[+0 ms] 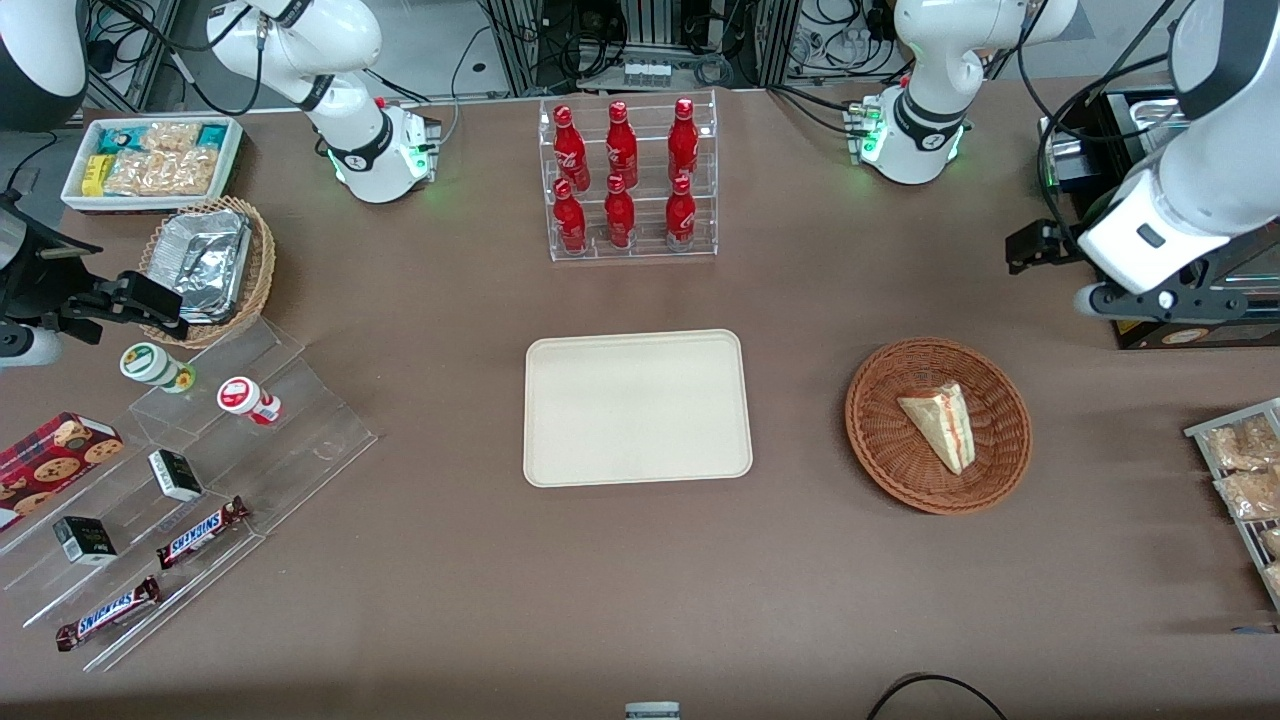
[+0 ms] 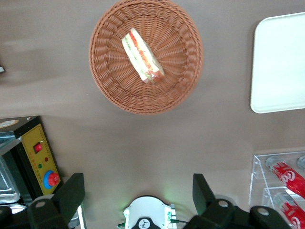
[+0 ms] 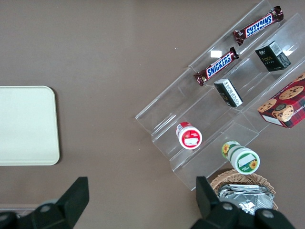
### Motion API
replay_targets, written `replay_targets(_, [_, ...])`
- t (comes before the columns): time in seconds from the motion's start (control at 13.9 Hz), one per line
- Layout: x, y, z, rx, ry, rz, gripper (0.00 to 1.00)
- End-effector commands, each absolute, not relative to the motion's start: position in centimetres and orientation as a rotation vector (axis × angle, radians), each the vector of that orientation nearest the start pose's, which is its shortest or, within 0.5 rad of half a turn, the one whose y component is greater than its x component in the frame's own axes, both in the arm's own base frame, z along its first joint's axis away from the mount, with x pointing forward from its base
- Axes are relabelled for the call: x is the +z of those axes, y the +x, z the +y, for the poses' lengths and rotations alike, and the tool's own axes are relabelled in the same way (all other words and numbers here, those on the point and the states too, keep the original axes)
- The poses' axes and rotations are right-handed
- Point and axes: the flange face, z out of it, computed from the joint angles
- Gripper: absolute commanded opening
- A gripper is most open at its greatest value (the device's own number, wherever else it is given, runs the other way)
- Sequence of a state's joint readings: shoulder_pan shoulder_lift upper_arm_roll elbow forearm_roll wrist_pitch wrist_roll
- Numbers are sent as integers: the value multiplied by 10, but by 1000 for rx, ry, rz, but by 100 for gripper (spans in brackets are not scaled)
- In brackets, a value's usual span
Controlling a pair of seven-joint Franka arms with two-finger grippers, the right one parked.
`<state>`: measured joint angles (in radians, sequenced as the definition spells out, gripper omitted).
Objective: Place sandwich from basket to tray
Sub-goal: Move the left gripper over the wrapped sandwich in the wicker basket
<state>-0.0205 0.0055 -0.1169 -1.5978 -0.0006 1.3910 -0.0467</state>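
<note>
Left wrist view catches the gripper (image 2: 136,195) spread open, high above sandwich (image 2: 142,56) in basket (image 2: 109,81), filling stripe showing

Sandwich (image 1: 941,421) in basket (image 1: 880,440); tray (image 1: 637,408) beside; gripper (image 1: 1040,245) apart, jaws wide.

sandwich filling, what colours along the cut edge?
Red and green stripes between pale white bread on the sandwich, lying in the basket. Left wrist view shows it best.
</note>
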Motion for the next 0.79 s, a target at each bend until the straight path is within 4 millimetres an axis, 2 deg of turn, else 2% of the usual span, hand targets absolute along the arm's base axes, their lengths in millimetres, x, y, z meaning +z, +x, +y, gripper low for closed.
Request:
replay_targets(0.0, [607,521,-75,365,-3119,181,100])
replay_targets(0.14, [592,531,-75,350,-3117,177,100])
replay_targets(0.29, [557,546,-69,396,-3109,140,100])
replay_targets(0.36, [531,558,-70,443,-3101,142,100])
replay_targets(0.43, [516,566,-68,432,-3088,142,100])
replay_targets(0.72, [436,562,-65,366,-3096,136,100])
